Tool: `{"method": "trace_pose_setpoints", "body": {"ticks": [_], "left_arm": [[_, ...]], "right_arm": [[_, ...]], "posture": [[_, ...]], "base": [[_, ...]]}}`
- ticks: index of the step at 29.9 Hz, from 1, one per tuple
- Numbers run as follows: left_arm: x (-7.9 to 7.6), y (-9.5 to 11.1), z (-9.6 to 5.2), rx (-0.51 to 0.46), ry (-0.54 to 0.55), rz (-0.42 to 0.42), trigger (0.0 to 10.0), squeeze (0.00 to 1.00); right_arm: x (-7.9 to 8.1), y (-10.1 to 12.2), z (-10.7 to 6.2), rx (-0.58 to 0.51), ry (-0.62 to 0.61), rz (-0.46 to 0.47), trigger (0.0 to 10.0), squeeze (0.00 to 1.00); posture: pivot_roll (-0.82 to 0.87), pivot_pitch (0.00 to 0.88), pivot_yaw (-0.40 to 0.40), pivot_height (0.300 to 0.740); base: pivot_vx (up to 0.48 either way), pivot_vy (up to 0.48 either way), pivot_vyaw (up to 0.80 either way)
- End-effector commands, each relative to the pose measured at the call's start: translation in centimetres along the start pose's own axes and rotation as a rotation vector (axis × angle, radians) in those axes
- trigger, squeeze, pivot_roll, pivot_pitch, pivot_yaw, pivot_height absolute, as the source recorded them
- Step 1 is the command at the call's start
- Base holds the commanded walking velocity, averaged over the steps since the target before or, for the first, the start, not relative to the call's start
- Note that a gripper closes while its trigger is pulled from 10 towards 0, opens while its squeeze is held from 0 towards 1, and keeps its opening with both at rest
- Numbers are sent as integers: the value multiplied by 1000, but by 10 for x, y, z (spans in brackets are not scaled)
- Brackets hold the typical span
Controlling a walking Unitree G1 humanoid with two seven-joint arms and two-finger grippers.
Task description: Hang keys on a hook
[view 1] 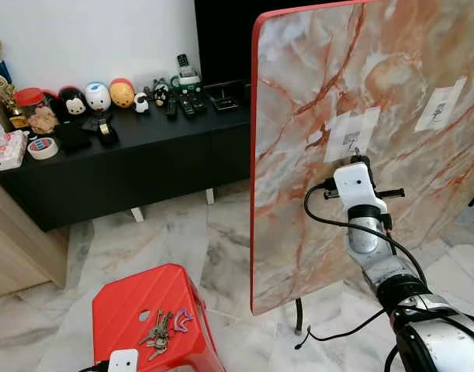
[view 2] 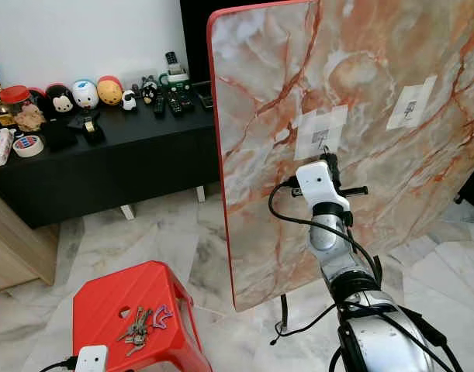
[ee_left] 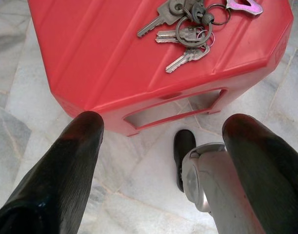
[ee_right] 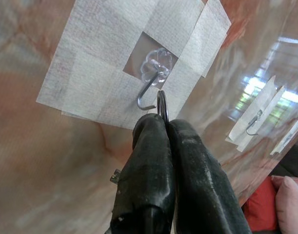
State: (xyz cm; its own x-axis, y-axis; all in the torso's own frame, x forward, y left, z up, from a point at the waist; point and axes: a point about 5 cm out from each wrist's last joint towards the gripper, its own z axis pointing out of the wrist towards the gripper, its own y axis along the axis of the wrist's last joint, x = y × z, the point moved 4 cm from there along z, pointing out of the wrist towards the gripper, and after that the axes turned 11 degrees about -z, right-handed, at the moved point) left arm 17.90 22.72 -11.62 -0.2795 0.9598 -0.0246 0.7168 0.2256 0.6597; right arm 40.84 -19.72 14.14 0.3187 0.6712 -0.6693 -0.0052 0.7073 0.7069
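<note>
A tabletop with a marble pattern (view 1: pixel 337 93) stands on edge before me, with a clear hook (ee_right: pixel 151 83) taped to it. My right gripper (ee_right: pixel 166 122) is raised to the board and shut on a key ring (ee_right: pixel 162 105). The ring's top sits just beside the hook's curl, and a key (ee_right: pixel 114 176) pokes out below the fingers. In the left eye view that gripper (view 1: pixel 359 160) is right under the hook's tape patch (view 1: pixel 350 136). A second bunch of keys (ee_left: pixel 188 29) lies on a red stool (view 1: pixel 132 306). My left gripper (ee_left: pixel 163 122) hangs open below the stool's edge.
A second taped hook (view 1: pixel 440 108) sits further right on the board. A black sideboard (view 1: pixel 143 155) holds toys, remotes and tape. A wooden cabinet (view 1: pixel 12 248) stands at left. A black cable (view 1: pixel 322 225) loops off my right wrist.
</note>
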Motion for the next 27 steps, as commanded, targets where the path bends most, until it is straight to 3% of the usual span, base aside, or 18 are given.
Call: {"method": "trace_pose_setpoints", "body": {"ticks": [1, 27], "left_arm": [[2, -4, -1, 13, 17, -20, 10000, 0], [2, -4, -1, 12, 17, -27, 10000, 0]], "right_arm": [[-2, 4, 5, -3, 5, -10, 10000, 0], [1, 7, 8, 6, 44, -20, 10000, 0]], "posture": [[34, 16, -2, 740], [35, 16, -2, 740]], "base": [[0, 0, 0], [0, 0, 0]]}}
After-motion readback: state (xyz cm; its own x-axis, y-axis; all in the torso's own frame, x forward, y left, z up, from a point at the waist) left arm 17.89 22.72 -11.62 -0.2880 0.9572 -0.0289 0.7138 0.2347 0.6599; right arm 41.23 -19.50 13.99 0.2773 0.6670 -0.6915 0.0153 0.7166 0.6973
